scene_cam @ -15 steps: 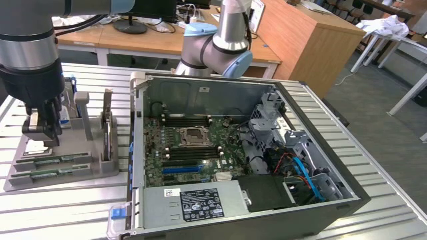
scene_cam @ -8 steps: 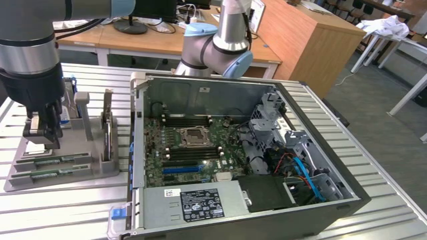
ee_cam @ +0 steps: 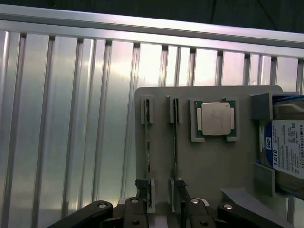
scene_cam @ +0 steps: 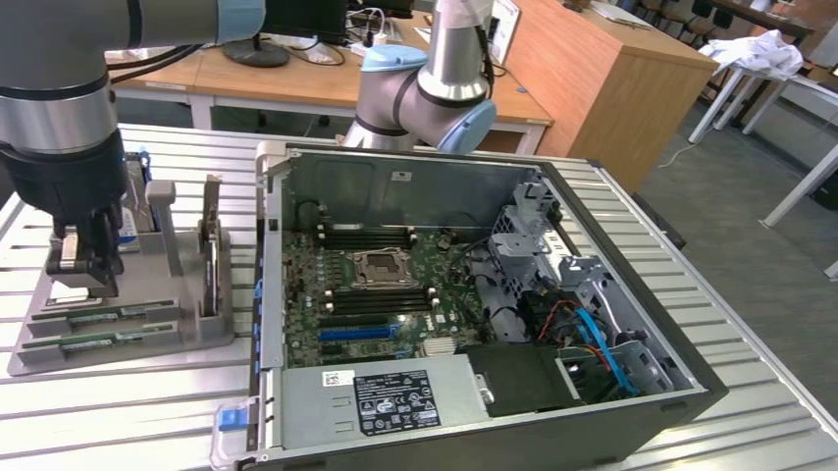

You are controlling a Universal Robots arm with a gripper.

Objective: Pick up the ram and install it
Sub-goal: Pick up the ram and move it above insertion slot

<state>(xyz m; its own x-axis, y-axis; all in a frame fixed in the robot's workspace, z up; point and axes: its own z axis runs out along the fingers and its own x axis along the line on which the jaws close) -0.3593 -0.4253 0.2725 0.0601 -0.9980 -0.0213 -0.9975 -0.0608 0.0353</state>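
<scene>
The worktop (scene_cam: 131, 417) is a ribbed metal surface with long grooves. Among the things standing directly on it are a grey holder plate (scene_cam: 92, 355) toward the exterior view's left, and an open computer case (scene_cam: 615, 417) just beside it on the right.

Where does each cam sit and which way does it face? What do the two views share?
Exterior view: off the arm, high up, angled down on the table with the open PC case and holder; the arm and gripper show above the holder.
Wrist view: on the wrist, facing straight down on the holder with ram sticks, CPU and drive; the open gripper fingers show.
Shared: holder, ram sticks, gripper, slatted table.
</scene>
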